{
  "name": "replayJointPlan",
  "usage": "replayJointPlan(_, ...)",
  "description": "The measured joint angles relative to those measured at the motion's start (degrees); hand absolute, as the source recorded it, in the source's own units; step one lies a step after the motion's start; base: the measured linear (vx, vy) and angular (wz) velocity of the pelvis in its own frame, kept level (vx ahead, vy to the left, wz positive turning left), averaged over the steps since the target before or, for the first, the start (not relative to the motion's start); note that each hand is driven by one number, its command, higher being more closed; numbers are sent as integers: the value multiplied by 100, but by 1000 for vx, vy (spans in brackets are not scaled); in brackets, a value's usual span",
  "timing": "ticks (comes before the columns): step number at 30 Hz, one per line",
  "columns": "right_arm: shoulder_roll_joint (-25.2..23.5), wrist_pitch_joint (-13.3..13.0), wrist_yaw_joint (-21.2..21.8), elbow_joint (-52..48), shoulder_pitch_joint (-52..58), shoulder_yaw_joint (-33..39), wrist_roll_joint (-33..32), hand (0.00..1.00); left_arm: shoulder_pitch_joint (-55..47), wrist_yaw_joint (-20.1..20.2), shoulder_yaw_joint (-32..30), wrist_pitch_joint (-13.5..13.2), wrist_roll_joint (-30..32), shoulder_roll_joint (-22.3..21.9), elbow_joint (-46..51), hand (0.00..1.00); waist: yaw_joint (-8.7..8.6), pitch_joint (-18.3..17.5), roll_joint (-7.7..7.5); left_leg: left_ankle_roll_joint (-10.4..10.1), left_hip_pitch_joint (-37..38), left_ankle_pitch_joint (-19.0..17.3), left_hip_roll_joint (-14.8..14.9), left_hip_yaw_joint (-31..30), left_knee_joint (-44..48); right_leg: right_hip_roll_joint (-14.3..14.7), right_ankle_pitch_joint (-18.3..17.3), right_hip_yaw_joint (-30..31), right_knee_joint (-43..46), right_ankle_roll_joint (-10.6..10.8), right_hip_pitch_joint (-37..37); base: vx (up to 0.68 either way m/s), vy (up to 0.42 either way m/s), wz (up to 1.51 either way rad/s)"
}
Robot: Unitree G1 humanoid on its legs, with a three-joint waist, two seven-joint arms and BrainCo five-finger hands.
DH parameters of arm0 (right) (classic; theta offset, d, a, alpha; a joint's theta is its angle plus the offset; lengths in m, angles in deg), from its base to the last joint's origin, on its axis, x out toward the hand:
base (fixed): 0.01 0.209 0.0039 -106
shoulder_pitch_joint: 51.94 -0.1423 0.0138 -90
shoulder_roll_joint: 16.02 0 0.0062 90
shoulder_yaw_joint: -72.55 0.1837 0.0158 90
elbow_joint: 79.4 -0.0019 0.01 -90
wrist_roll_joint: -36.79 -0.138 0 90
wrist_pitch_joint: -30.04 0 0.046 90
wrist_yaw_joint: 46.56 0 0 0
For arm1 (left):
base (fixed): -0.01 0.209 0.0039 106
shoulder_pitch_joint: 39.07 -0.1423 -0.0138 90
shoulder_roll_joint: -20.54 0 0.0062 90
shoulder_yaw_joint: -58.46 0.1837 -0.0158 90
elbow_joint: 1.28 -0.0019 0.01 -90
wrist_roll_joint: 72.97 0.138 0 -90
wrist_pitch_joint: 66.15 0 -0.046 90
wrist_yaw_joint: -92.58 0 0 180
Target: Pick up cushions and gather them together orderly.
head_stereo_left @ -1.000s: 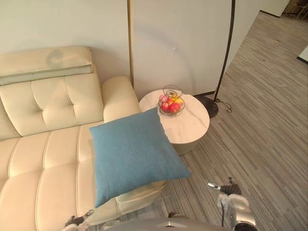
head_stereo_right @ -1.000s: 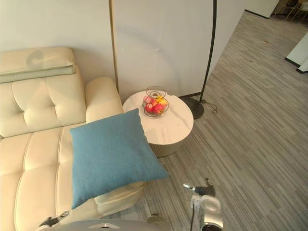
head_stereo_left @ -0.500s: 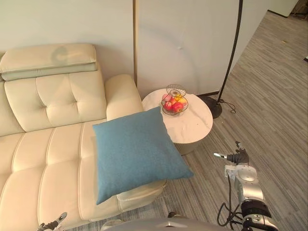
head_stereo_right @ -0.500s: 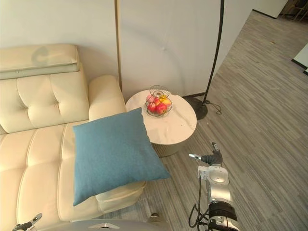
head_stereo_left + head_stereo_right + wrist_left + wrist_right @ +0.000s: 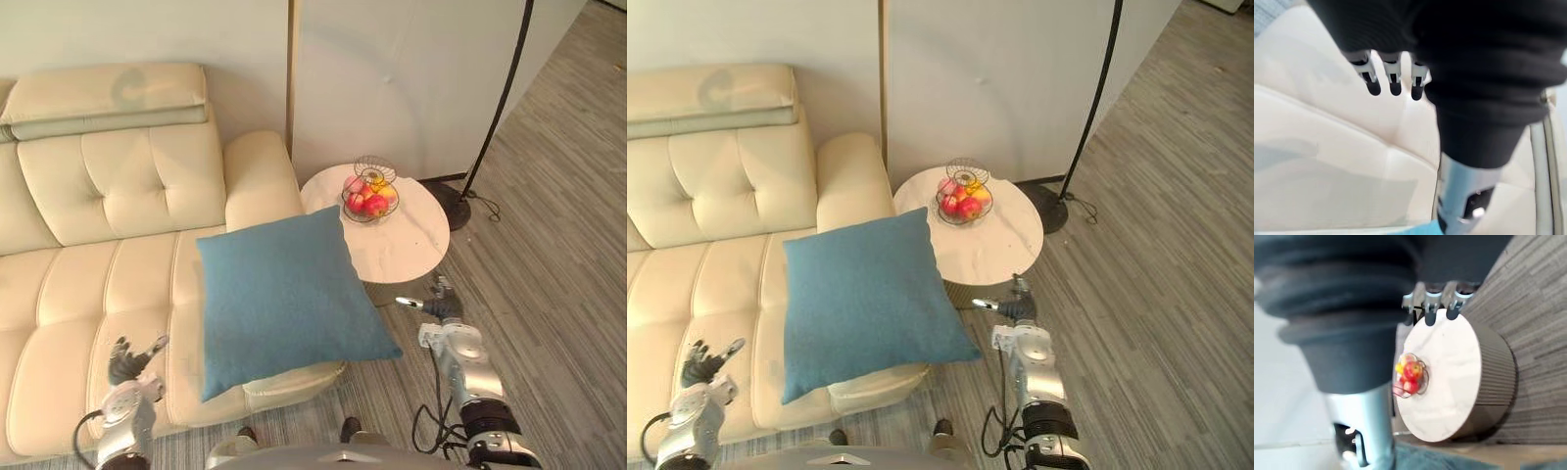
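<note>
Blue cushion (image 5: 284,294) lies on the sofa's (image 5: 88,284) end, one corner overhanging. Both hands are empty, fingers loosely apart: left hand (image 5: 132,358) over the seat, right hand (image 5: 443,309) beside the table (image 5: 416,245). A one-sided tug could slide the cushion to the floor, and a wide right swing might clip the fruit basket (image 5: 370,192).

Both head eyes are looking steeply down on the same sofa (image 5: 98,284) and round table (image 5: 416,245), while the wrist cameras are peering close, left at sofa, right at table.

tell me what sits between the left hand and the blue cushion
Just bare cream sofa seat between the left hand and the blue cushion, shown in the left eye view.
</note>
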Motion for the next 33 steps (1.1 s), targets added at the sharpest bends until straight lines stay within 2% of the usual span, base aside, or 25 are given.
replayJointPlan(4,-120,7,85,0,-118,-300,-7,0,317,7,561,10,36,-41,6,0,-50,206,-50,35,-356,-27,11,-57,208,1,133,5,-127,-26,-172,-31,5,4)
replayJointPlan(7,-170,7,85,0,-151,-328,-8,0,456,8,765,10,36,-53,16,0,-50,226,-52,41,-570,-34,17,-75,291,-3,164,17,-121,-38,-337,-35,5,5)
replayJointPlan(11,-279,9,62,59,-440,-592,-13,0,748,16,1134,10,36,-70,5,0,-99,441,-53,47,-867,-38,49,-73,480,7,263,47,-126,-52,-556,-54,-5,-2)
replayJointPlan(19,-498,14,37,299,-860,-974,-230,0,1121,-63,1398,10,35,-115,-77,0,-123,709,-60,82,-1352,-110,101,28,864,14,438,208,-127,-77,-930,-69,5,-8)
replayJointPlan(23,-557,9,34,322,-988,-1211,-260,0,1259,-153,1536,9,36,-108,-231,0,-136,858,-50,84,-1638,-293,191,33,1308,47,470,271,-92,-76,-1055,-79,6,-3)
replayJointPlan(24,-561,7,33,322,-999,-1224,-303,100,1274,-156,1543,9,36,-111,-239,100,-134,863,-53,87,-1689,-299,195,38,1339,47,476,288,-80,-77,-1103,-78,13,-6)
replayJointPlan(27,-541,3,31,366,-1107,-1425,-369,100,1345,-172,1600,9,38,-101,-251,100,-137,1001,-48,98,-1785,-319,210,45,1465,50,498,316,-68,-90,-1152,-71,14,-3)
replayJointPlan(33,-532,-37,21,512,-1345,-1892,-389,100,1578,-327,1774,-10,31,15,-510,100,-147,1054,-42,102,-1952,-338,266,51,1611,85,523,350,18,-98,-1304,-50,4,-2)
